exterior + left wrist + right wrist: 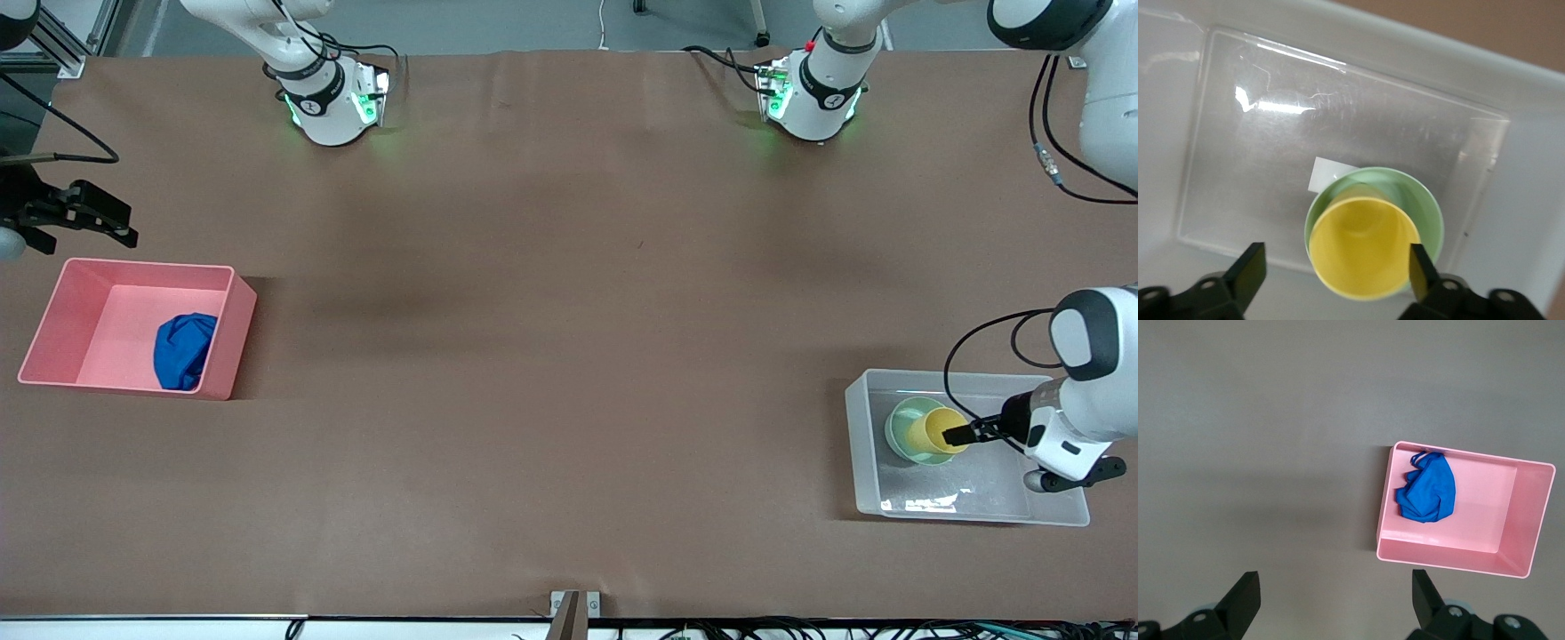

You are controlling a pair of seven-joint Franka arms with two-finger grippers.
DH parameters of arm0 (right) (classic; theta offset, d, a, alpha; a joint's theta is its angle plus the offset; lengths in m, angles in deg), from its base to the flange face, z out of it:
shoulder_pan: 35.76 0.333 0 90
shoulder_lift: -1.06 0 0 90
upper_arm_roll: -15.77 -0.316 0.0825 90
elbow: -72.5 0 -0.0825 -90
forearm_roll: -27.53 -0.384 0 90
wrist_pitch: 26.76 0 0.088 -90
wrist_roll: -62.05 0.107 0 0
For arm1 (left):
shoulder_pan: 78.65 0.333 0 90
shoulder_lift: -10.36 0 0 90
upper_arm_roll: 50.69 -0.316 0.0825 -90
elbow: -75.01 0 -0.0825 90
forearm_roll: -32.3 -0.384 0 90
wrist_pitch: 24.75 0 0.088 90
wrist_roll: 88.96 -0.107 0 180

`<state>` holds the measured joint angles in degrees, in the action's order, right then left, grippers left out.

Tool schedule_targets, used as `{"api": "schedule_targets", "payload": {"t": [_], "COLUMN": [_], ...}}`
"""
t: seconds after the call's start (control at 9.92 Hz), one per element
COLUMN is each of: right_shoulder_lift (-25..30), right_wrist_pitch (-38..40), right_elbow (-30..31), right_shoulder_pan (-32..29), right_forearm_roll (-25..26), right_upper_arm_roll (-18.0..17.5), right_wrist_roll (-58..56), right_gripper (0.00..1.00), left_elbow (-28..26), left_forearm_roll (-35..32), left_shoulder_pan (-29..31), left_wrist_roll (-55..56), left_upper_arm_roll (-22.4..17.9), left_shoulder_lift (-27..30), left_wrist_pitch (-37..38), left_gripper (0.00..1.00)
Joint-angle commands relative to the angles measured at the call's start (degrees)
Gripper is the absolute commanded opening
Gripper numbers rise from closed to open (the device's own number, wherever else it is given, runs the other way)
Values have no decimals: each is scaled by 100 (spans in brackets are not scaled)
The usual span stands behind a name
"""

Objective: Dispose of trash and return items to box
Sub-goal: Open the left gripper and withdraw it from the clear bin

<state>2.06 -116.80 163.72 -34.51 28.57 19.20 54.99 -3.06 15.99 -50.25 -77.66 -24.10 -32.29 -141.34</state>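
Front view: yellow cup (pixel 939 430) nests in mint bowl (pixel 909 431); left fingers (pixel 1251 269) spread, right fingers (pixel 1243 597) spread.

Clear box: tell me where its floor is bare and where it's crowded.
In the clear box, the floor nearer the front camera than the green bowl is bare, sticker aside. The corner with the bowl, the yellow cup nested in it, is crowded; the left gripper, fingers open, straddles the cup. The right gripper waits over bare table beside the pink bin.
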Motion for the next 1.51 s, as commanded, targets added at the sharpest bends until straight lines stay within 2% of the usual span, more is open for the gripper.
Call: {"api": "schedule_targets", "payload": {"t": [0.0, 0.5, 0.81, 0.91, 1.11, 1.21, 1.41], "right_shoulder_lift": [-4, -4, -4, -4, -4, -4, -4], "right_wrist_pitch": [48, 57, 57, 57, 57, 57, 57], "right_elbow": [-61, -61, -52, -61, -61, -52, -52], "right_shoulder_pan": [8, -1, 8, 8, 8, 8, 8], "right_forearm_roll": [-42, -42, -42, -42, -42, -42, -42], "right_upper_arm_roll": [8, 8, 8, 8, 8, 8, 8], "right_wrist_roll": [29, 29, 38, 38, 38, 46, 47], "right_gripper": [100, 100, 100, 100, 100, 100, 100], "left_elbow": [-174, -147, -139, -199, -261, -479, -1006], "left_forearm_roll": [58, 162, 698, 812, 1136, 1339, 1394], "left_shoulder_pan": [43, 43, -9, -288, -1130, -1639, -2327], "left_wrist_roll": [-39, -83, -127, -162, -171, -215, -670], "left_upper_arm_roll": [145, 812, 831, 709, -245, -842, -1679], "left_shoulder_lift": [676, 2170, 2751, 3014, 3358, 3621, 4052], "left_wrist_pitch": [530, 1761, 2105, 2124, 2526, 2563, 2563], "left_gripper": [100, 100, 100, 100, 100, 100, 100]}}
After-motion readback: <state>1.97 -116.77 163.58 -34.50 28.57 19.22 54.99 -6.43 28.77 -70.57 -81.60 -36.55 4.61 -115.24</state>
